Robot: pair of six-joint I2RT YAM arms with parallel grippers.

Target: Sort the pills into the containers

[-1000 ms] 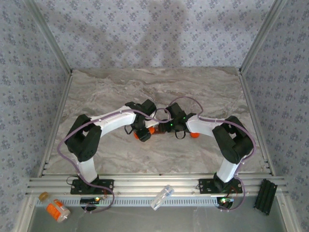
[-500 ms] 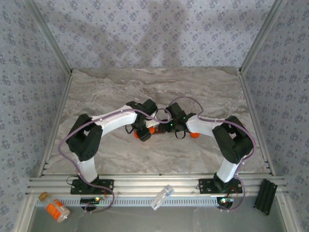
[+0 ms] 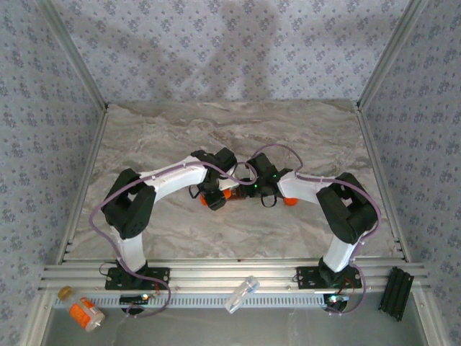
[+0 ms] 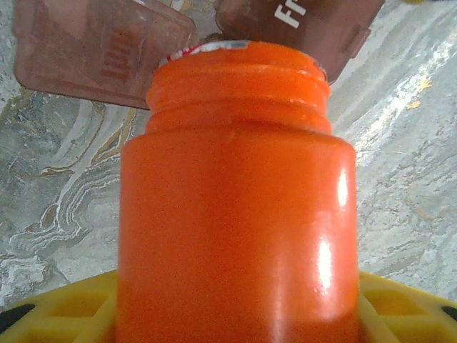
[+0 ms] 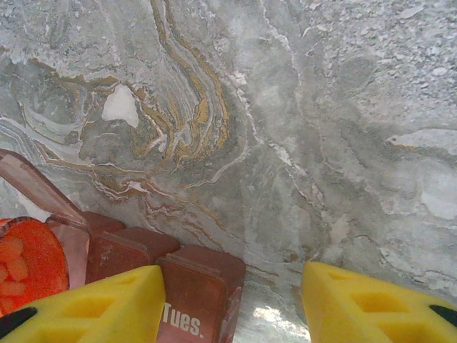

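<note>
- Spanning the scene, the marbled worktop (image 3: pixel 288 137) carries both arms, which bend inward so that their wrists meet near its middle.
- Left gripper (image 4: pixel 235 314): its yellow fingers are clamped on either side of an uncapped orange bottle (image 4: pixel 235 200), which points mouth-first toward the box.
- Right gripper (image 5: pixel 234 304): the fingers stand apart. The box sits just beside one finger and bare marble shows before the other, so nothing is squeezed between them.
- The containers (image 5: pixel 196 282), a red-brown box of day-marked compartments, lie on the worktop between the two wrists, just beside the bottle's mouth.
- Clear red lids (image 4: pixel 100 50) stand flipped up beyond the bottle's rim.
- Pills (image 5: pixel 14 261) show as pale orange pieces inside the bottle's mouth. Whether any lie in a compartment cannot be told.
- Step in hand, as I judge it: pouring from the bottle into an open compartment, with most of the sorting not yet done.
- The next move calls for a slow, small tilt with the mouth kept over one cell and the box kept from sliding. Too much tilt would likely scatter pills onto the marble.
</note>
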